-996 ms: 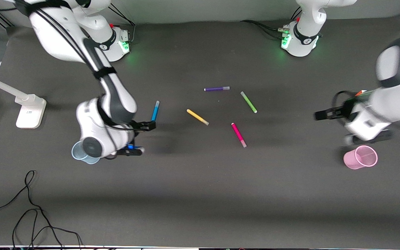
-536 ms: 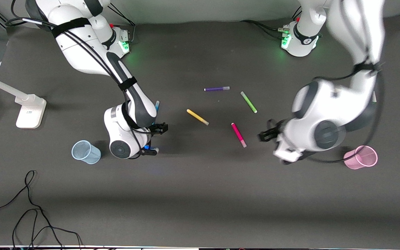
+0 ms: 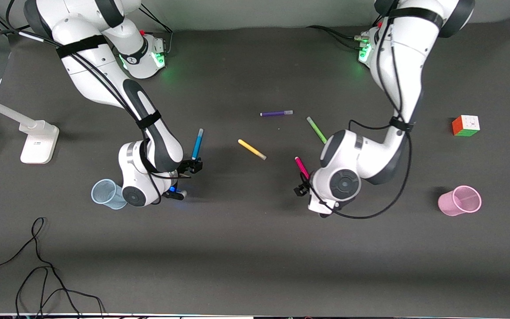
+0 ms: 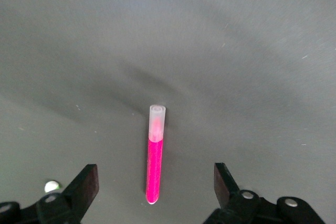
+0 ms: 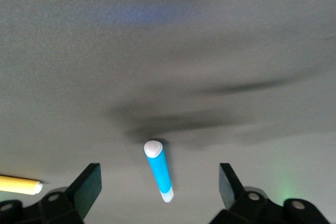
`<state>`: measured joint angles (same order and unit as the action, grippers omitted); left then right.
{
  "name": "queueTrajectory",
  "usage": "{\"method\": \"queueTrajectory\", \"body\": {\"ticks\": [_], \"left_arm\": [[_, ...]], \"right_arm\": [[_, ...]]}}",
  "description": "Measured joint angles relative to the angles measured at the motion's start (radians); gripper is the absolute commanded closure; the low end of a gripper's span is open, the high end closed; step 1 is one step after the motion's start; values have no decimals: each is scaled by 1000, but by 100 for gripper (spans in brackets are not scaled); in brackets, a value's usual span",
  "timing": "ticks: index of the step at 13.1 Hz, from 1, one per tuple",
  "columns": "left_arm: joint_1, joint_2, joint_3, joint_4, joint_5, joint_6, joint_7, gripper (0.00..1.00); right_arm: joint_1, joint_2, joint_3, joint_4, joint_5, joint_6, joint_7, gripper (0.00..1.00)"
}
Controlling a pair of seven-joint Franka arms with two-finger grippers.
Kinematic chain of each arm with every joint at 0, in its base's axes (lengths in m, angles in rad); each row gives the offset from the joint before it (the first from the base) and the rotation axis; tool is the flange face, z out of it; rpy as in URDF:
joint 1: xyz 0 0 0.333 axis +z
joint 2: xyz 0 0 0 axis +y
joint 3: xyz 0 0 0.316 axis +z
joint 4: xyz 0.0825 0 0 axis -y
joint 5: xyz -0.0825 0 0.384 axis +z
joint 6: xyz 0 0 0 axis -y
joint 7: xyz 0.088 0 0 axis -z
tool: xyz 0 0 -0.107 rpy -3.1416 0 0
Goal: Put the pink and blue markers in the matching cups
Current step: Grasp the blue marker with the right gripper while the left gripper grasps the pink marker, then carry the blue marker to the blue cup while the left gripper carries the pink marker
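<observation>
The blue marker [image 3: 198, 144] lies flat on the dark table. My right gripper [image 3: 191, 168] hovers open over its end nearer the front camera. In the right wrist view the blue marker [image 5: 159, 171] lies between the spread fingers of the right gripper [image 5: 159, 182], untouched. The pale blue cup [image 3: 102, 194] stands beside the right wrist, partly hidden by it. The pink marker [image 3: 300, 165] lies flat, half hidden under my left gripper [image 3: 303, 186]. In the left wrist view the pink marker [image 4: 155, 161] sits centred between the open fingers of the left gripper [image 4: 156, 181]. The pink cup [image 3: 459, 200] stands toward the left arm's end.
A purple marker [image 3: 276, 113], a green marker [image 3: 317, 130] and a yellow marker [image 3: 251, 149] lie mid-table between the arms. A colour cube [image 3: 465, 126] sits farther from the front camera than the pink cup. A white lamp base [image 3: 38, 141] and a black cable [image 3: 38, 266] are at the right arm's end.
The left arm swung in from near the pink cup to over the pink marker. The right wrist came down and settled over the blue marker's end. Both grippers stayed open.
</observation>
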<state>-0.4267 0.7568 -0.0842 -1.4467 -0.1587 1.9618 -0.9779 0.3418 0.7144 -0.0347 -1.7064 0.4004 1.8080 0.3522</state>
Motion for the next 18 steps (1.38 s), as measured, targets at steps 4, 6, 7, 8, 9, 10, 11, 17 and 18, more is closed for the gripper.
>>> {"method": "queueTrajectory", "body": {"ticks": [4,6,7,8,9,10,11,17,18], "left_arm": [[-7,9,-1,-65,-1,12,-6,16],[-25,10,-2,-103,-3,18,-7,20],[-29,10,-2,-112,-7,22,-8,22],[-29,10,-2,-115,-20,26,-8,23],[-29,10,-1,-115,-40,34,-8,25],[-29,10,-1,-115,-53,44,-8,27],[-29,10,-1,-117,-58,54,-8,31],[-29,10,-1,-119,-63,65,-8,77],[-29,10,-1,-119,-63,65,-9,84]], "right_arm": [[15,0,1,-25,7,46,1,33],[15,0,2,-40,7,71,1,67],[15,0,2,-43,7,76,1,80],[15,-1,2,-43,7,75,1,89],[14,-3,2,-43,7,74,1,96],[14,-5,2,-43,7,74,1,100],[14,-5,3,-43,8,74,1,100],[16,-7,8,-42,34,75,0,100],[16,-15,8,-36,34,64,0,100]]}}
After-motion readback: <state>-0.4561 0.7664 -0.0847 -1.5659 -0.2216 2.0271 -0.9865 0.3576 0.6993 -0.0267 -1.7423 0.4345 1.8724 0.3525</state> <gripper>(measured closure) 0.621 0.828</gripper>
